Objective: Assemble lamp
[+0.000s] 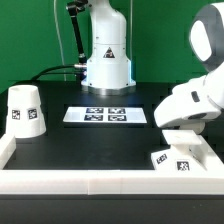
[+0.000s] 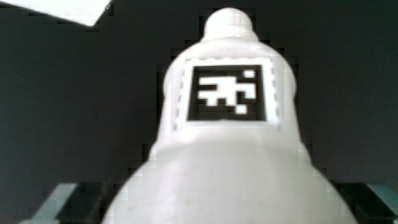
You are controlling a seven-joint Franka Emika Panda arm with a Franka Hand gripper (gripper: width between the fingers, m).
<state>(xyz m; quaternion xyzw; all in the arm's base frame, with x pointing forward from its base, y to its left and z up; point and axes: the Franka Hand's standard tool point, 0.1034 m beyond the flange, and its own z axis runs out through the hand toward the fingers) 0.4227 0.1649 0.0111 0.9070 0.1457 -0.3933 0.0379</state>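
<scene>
The lamp bulb [image 2: 217,150] fills the wrist view: a round white body narrowing to a stem with a black-and-white tag. It sits between my gripper's [image 2: 217,208] dark fingers [image 2: 68,200], which press in on both sides of its round part. In the exterior view my gripper [image 1: 180,138] is low at the exterior view's right, over white tagged parts [image 1: 172,160] near the front rail; I cannot tell bulb from base there. The tapered shade [image 1: 25,110] stands alone at the exterior view's left.
The marker board [image 1: 105,115] lies mid-table before the robot's pedestal [image 1: 107,60]. A white rail [image 1: 90,183] borders the table's front and left side. A white corner [image 2: 63,10] shows beyond the bulb in the wrist view.
</scene>
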